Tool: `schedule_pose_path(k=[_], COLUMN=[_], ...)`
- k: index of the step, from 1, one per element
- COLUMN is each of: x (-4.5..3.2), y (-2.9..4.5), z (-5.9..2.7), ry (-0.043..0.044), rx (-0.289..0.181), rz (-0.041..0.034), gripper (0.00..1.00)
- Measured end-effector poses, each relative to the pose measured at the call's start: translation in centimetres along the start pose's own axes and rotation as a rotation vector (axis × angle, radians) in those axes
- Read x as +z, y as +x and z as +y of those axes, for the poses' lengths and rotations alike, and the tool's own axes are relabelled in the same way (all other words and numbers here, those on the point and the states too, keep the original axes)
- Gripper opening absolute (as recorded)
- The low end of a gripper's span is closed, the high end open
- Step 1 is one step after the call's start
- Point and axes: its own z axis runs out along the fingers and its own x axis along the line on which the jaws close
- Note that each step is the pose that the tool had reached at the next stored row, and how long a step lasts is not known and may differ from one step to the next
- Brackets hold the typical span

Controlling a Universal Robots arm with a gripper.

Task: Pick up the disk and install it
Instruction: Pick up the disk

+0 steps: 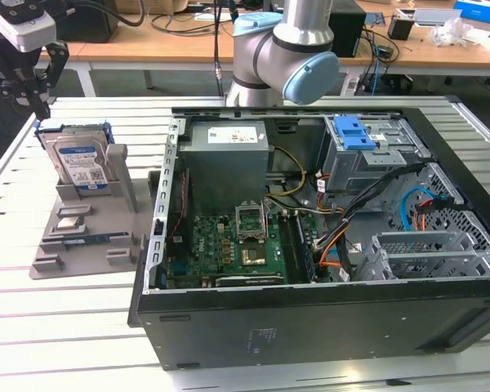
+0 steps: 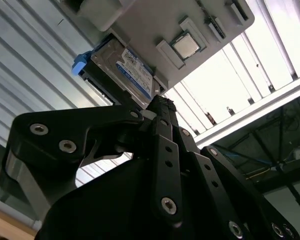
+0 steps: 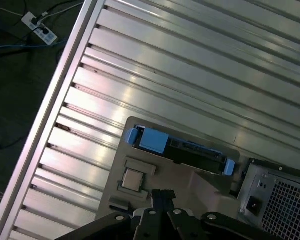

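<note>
The hand (image 2: 160, 104), clenched empty, hovers above the hard drive (image 2: 131, 70) standing in its grey holder (image 2: 155, 25)

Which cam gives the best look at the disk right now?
The exterior view. The disk stands upright in the grey holder with its label face towards the camera. The second wrist view shows the label obliquely. The first wrist view shows the disk edge-on, mainly its blue rail frame.

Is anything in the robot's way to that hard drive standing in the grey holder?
Nothing visible is. The end effector hangs just above the disk, which stands upright in the grey holder with its top edge bare.
</note>
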Motion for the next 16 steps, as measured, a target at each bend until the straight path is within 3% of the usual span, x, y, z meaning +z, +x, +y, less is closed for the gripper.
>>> schedule_pose_path(k=[11,16], x=[0.0,0.0], y=[0.0,0.0], z=[0.0,0.0], ry=[-0.0027,-0.0034], rx=[-0.116,-0.146], rz=[0.0049,0.0062], gripper=[0.11,0.11])
